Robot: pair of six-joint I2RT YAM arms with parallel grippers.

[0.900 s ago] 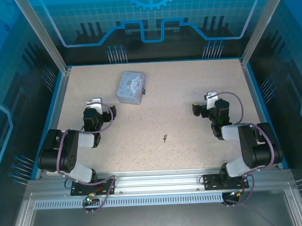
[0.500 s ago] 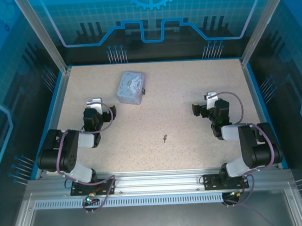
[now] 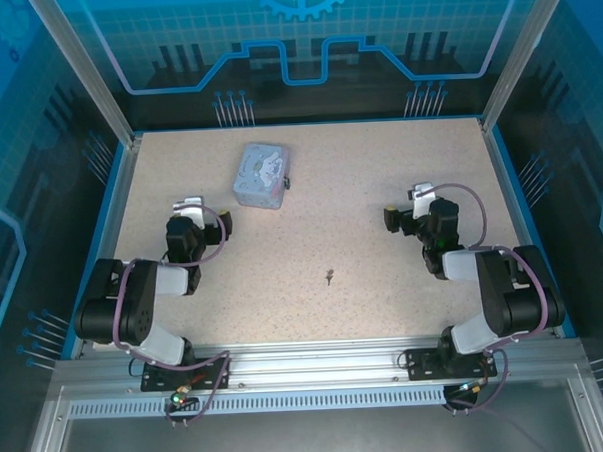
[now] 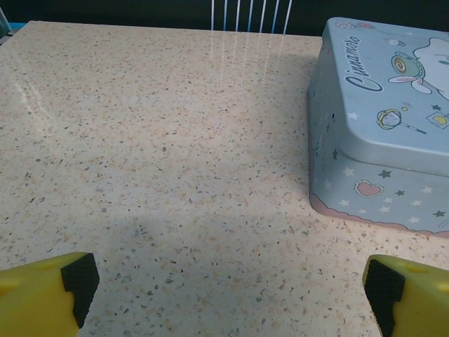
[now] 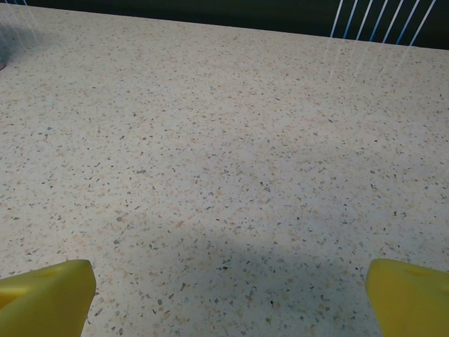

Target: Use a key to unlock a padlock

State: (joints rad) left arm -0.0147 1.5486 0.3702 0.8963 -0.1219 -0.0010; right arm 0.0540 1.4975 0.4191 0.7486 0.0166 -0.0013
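Observation:
The key is a tiny dark sliver lying on the speckled table near its middle front, between the two arms. The padlock is a small dark speck against the right side of the grey-blue tin box at the back left. My left gripper rests low at the left, open; the left wrist view has its gripper over bare table, yellow fingertips wide apart, with the box ahead on the right. My right gripper rests at the right, open over bare table.
A blue rim and a metal frame with glass panels enclose the table. The patterned tin box stands between the left gripper and the back wall. The arm bases sit on the rail at the near edge.

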